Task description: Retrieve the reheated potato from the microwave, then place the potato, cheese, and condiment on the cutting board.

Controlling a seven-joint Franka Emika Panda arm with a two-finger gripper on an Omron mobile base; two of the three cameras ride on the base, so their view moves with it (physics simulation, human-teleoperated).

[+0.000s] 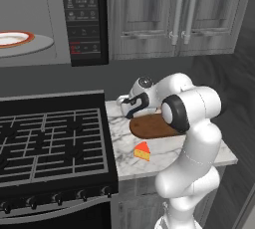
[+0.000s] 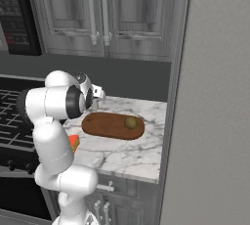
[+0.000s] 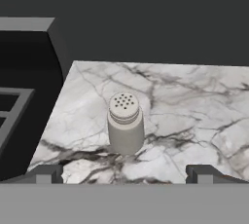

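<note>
The pale grey condiment shaker (image 3: 125,129) stands upright on the marble counter (image 3: 194,106), just ahead of my gripper (image 3: 124,174). The jaws are open with a fingertip low on each side of it, touching nothing. The hand (image 1: 127,106) hovers low at the counter's back left, beside the dark cutting board (image 2: 110,126). The potato (image 2: 130,122) rests on the board's right end. The cheese (image 1: 142,151) lies on the counter in front of the board (image 1: 149,127). The microwave (image 1: 84,19) stands open, a white orange-rimmed plate (image 1: 15,39) inside.
A black gas stove (image 1: 50,143) adjoins the counter on the left. Grey wall cabinets (image 1: 179,14) hang above. A tall grey panel (image 2: 215,97) bounds the counter on the right. My own arm (image 1: 191,118) covers part of the board.
</note>
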